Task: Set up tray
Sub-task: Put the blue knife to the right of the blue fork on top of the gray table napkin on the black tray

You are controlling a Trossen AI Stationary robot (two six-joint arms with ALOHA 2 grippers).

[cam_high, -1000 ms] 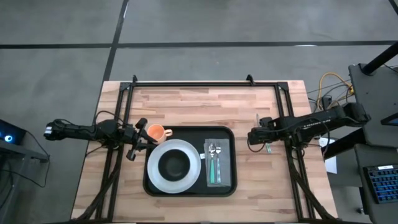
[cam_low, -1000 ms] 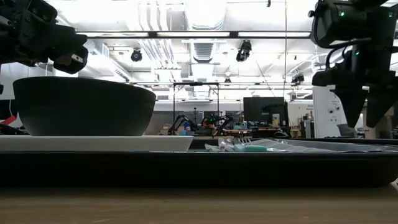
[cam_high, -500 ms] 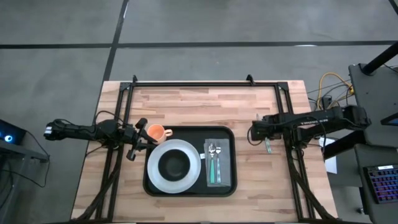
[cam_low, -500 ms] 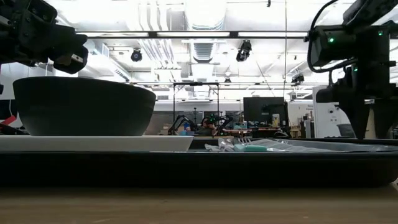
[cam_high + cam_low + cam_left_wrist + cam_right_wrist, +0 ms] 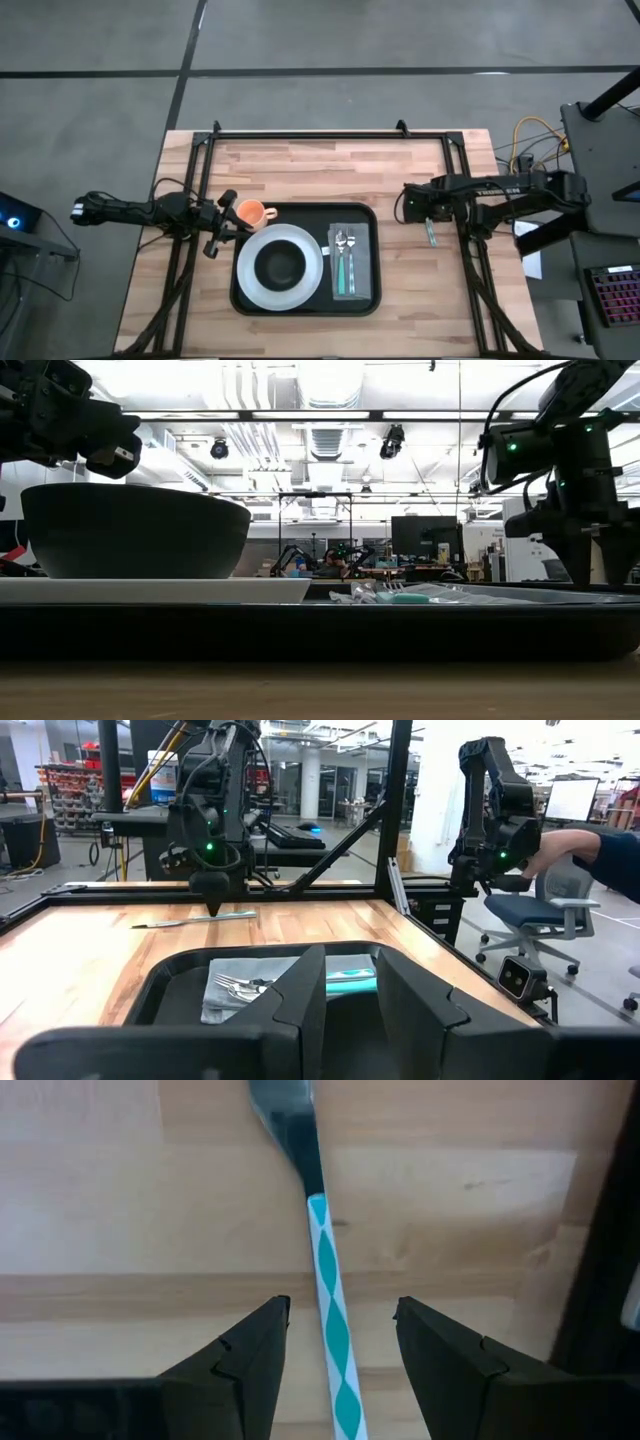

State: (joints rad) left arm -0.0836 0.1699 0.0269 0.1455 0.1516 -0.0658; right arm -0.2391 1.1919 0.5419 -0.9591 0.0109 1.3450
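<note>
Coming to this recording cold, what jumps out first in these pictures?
The black tray at mid-table is nearly set: a white plate holding a dark bowl, plus a grey napkin carrying cutlery. The right gripper, open, hangs right of the tray over a teal-handled utensil lying on the bare wood. The left gripper sits at the tray's left edge beside an orange cup.

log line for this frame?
left gripper: waits by orange cup | right gripper: open over knife | tray: knife missing
</note>
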